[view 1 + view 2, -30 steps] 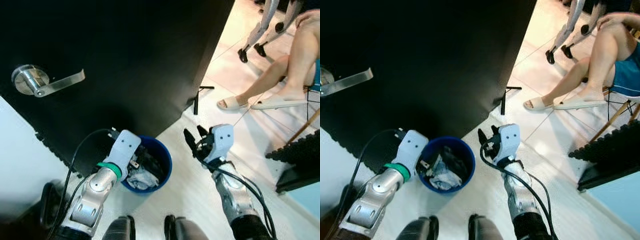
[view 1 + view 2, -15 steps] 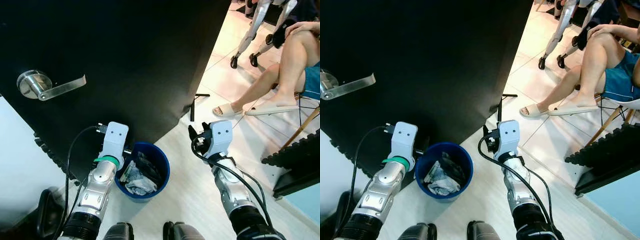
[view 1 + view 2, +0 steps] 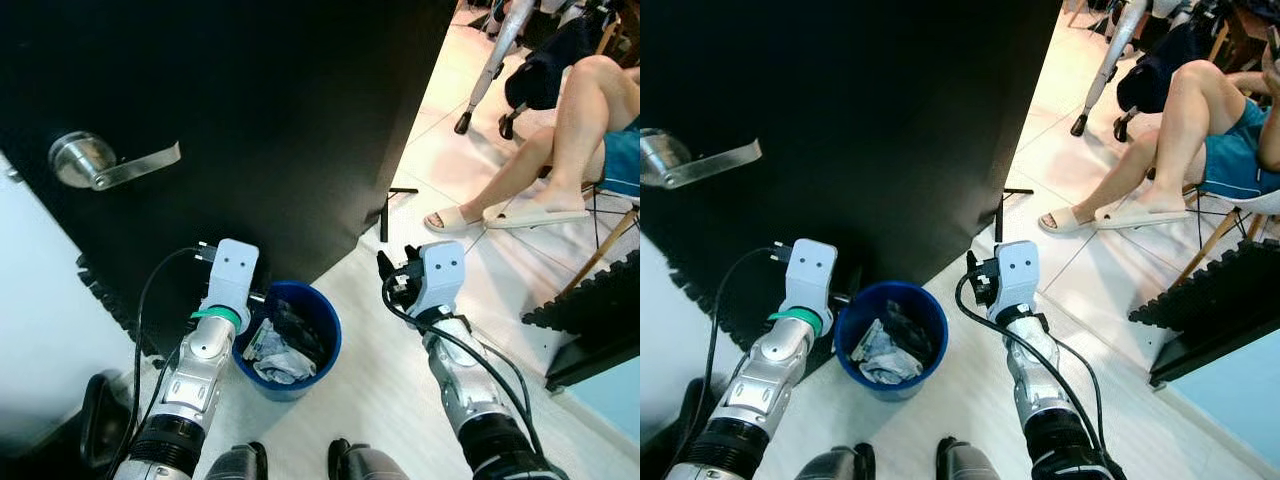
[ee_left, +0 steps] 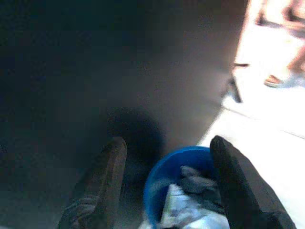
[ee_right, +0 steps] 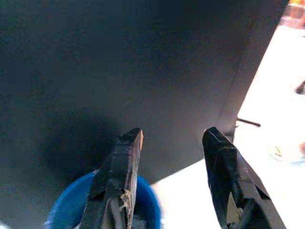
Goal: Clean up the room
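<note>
while both claws gape | left claw (image 4: 164, 157) above blue bin (image 3: 310, 310)

Pale floor (image 3: 370, 380): blue bin (image 3: 287, 341) (apparently rubbish-filled) beside black door (image 3: 260, 120).

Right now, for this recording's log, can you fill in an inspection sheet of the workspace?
Surface: pale floor, bare around the bin.
Job's things: blue bin at the foot of the black door, holding crumpled paper and wrappers.
Clutter: nothing seen loose on the floor near the bin.
End effectors: left end effector open, held just beside the bin; right end effector open, empty, to the bin's right.
Cables: black cable looping along the left arm; another along the right arm.
Surroundings: lever handle on the door; a seated person's legs in sandals; a black doorstop.
</note>
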Tool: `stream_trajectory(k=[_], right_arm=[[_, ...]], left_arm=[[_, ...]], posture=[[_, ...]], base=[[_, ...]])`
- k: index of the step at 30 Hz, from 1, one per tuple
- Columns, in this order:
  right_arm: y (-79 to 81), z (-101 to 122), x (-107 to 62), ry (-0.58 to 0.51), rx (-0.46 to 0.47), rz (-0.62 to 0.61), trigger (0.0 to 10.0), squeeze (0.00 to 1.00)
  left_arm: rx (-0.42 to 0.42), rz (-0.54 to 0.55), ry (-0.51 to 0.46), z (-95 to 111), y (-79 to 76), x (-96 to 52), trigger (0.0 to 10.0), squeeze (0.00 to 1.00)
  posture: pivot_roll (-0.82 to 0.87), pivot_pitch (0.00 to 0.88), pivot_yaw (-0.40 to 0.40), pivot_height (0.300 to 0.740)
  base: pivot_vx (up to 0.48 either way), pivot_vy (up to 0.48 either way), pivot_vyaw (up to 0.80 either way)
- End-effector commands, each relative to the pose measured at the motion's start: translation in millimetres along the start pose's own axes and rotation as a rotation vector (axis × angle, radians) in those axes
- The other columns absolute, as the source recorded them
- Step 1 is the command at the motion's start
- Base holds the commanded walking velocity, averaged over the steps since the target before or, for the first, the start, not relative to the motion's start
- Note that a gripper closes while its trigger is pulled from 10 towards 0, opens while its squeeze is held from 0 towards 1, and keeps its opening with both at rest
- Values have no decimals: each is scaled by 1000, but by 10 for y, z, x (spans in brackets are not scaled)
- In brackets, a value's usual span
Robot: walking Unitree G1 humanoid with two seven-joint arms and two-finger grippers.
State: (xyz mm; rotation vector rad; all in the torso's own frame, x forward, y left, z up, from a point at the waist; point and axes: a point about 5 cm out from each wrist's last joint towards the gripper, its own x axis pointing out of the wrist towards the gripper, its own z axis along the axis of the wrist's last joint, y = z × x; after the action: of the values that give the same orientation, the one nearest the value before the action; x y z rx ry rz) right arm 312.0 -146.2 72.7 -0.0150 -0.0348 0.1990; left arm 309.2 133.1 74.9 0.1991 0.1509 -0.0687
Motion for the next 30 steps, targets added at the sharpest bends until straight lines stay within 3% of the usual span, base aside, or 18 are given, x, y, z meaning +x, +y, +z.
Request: stream_trajectory(k=[1, 30], right_arm=[[-10, -48, -29, 12, 4, -11, 10000, 0], [-26, -97, -42, 34, 9, -23, 10000, 0]], left_arm=[[3, 2, 22, -69, -11, -17, 10000, 0], [9, -1, 15, -101, -28, 9, 10000, 0]], posture=[[8, 0, 12, 734], [2, 0, 15, 734]], base=[[-334, 0, 0], [-334, 0, 0]])
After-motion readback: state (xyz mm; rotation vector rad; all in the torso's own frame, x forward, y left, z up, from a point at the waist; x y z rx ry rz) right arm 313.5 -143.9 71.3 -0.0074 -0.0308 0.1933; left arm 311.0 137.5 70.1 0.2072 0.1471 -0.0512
